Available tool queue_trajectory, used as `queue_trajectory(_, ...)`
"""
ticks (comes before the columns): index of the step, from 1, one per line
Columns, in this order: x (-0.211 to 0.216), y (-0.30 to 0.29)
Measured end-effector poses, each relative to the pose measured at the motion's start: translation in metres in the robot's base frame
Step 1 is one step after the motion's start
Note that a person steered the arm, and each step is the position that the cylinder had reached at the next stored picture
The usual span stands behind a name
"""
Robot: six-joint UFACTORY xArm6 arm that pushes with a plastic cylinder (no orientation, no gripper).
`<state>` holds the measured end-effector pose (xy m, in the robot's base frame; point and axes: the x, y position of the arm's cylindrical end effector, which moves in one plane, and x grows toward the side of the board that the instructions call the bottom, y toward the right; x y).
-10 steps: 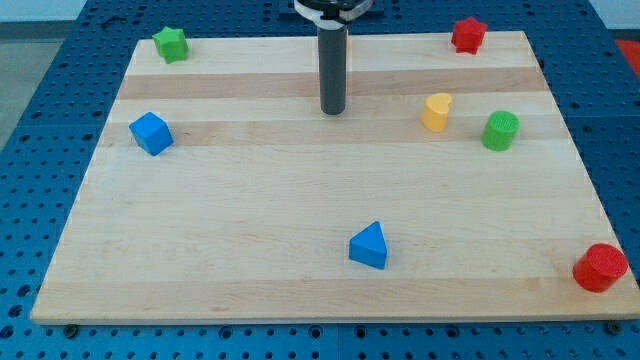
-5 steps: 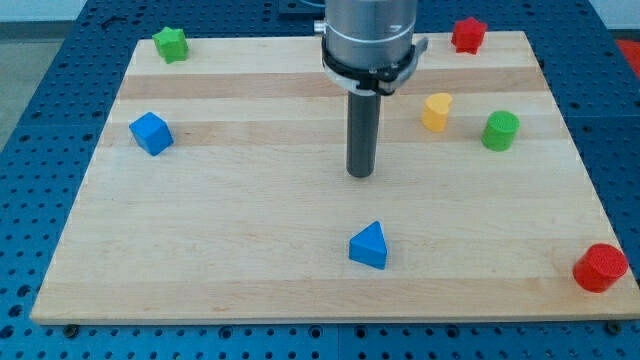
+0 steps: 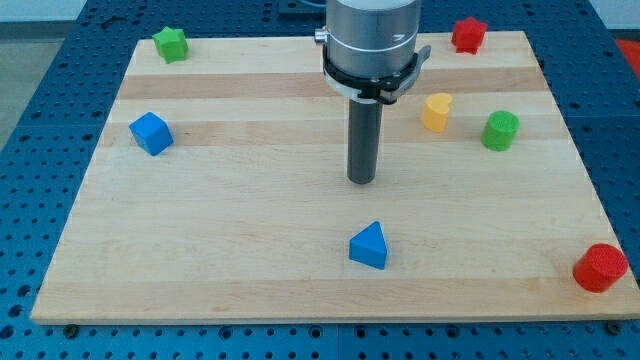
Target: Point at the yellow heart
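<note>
The yellow heart [image 3: 436, 111] lies on the wooden board [image 3: 200, 240] right of centre, toward the view's top. My tip [image 3: 362, 181] is near the board's middle, left of and below the yellow heart, with a clear gap between them. A green cylinder [image 3: 500, 131] stands just right of the heart. The blue triangular block [image 3: 369, 246] lies below my tip.
A blue cube [image 3: 150, 133] is at the left. A green star [image 3: 171, 44] is at the top left corner. A red star [image 3: 467, 34] is at the top right. A red cylinder [image 3: 600, 267] sits at the bottom right corner.
My tip moved from the top centre down and right toward the board's middle, then barely shifted in the last half second. No block moved.
</note>
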<state>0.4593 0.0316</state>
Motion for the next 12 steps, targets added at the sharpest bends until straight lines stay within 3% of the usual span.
queue_trajectory(4,0.003,0.008)
queue_trajectory(7,0.013,0.050)
queue_trajectory(12,-0.053,0.076)
